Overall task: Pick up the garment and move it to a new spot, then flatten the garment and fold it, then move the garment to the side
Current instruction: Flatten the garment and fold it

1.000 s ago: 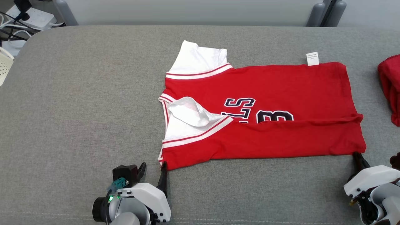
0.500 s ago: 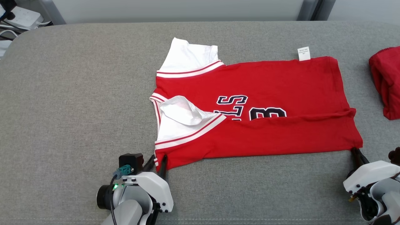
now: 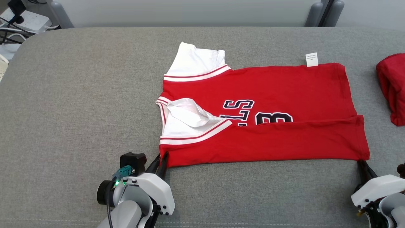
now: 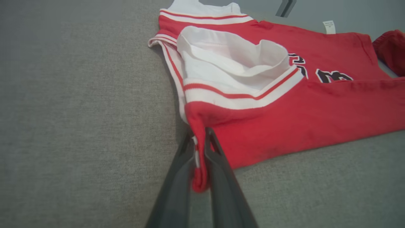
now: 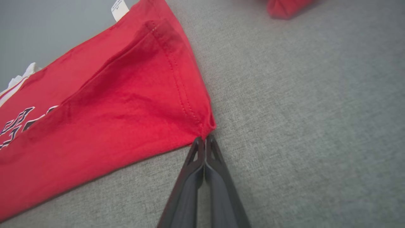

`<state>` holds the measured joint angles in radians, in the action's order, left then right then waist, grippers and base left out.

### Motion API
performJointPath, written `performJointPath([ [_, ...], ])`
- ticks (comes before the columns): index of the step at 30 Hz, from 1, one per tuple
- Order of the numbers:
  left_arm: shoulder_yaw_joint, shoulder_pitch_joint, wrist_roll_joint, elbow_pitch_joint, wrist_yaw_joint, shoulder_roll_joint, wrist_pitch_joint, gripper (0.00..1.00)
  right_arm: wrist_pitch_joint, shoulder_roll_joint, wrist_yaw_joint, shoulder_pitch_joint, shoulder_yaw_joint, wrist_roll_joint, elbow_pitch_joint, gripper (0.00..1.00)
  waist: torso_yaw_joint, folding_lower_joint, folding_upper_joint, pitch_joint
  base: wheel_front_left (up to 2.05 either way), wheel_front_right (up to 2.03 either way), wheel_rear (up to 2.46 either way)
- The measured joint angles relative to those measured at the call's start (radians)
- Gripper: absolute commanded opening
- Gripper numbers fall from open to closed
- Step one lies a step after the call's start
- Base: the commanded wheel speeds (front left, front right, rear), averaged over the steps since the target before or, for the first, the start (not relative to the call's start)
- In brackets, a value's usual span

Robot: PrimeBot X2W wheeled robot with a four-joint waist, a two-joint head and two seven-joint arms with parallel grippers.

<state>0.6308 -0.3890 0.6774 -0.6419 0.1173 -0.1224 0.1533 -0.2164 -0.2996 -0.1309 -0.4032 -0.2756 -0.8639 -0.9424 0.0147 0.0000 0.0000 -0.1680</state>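
1. Left gripper (image 4: 199, 134): the two dark fingers are closed on the near-left corner of the garment, and red fabric shows pinched between them.
2. Right gripper (image 5: 205, 138): the fingers are pressed together, tips touching the near-right hem corner. It cannot be told whether any fabric is caught.
3. Red short-sleeved jersey with white sleeves, striped trim and dark lettering (image 3: 269, 85): it lies flat on the grey fabric-covered surface (image 3: 79, 95), with its near long edge folded up over the lettering.
4. Small white care label (image 3: 311, 59): it projects from the far edge of the jersey.
5. Bunched red cloth (image 3: 392, 85): it lies apart from the jersey, at the right.
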Motion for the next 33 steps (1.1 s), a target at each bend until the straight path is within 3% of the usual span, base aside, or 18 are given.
performJointPath([
  [10, 0.016, 0.093, -0.017, 0.178, 0.062, -0.085, -0.054, 0.0, 0.003, -0.032, 0.0, 0.104, -0.026, -0.035, 0.109, 0.0, -0.014, 0.0, 0.0, 0.011, 0.0, 0.0, 0.0],
  [20, 0.033, 0.205, -0.022, 0.358, 0.132, -0.17, -0.155, 0.0, 0.077, -0.077, 0.0, 0.214, -0.015, -0.056, 0.212, 0.0, -0.022, 0.0, 0.0, 0.028, 0.0, 0.0, 0.0],
  [31, 0.055, 0.24, -0.016, 0.371, 0.161, -0.184, -0.221, 0.0, 0.183, -0.084, 0.0, 0.26, -0.004, -0.051, 0.276, 0.0, -0.021, 0.0, 0.0, 0.048, 0.0, 0.0, 0.0],
  [32, 0.061, 0.24, -0.016, 0.358, 0.161, -0.183, -0.233, 0.15, 0.187, -0.081, 0.0, 0.262, 0.002, -0.048, 0.273, 0.0, -0.02, 0.0, 0.0, 0.053, 0.0, 0.0, 0.0],
  [33, 0.065, 0.24, -0.016, 0.344, 0.163, -0.181, -0.238, 0.38, 0.189, -0.077, 0.0, 0.264, 0.01, -0.041, 0.269, 0.13, -0.02, 0.0, 0.0, 0.058, 0.0, 0.0, 0.0],
])
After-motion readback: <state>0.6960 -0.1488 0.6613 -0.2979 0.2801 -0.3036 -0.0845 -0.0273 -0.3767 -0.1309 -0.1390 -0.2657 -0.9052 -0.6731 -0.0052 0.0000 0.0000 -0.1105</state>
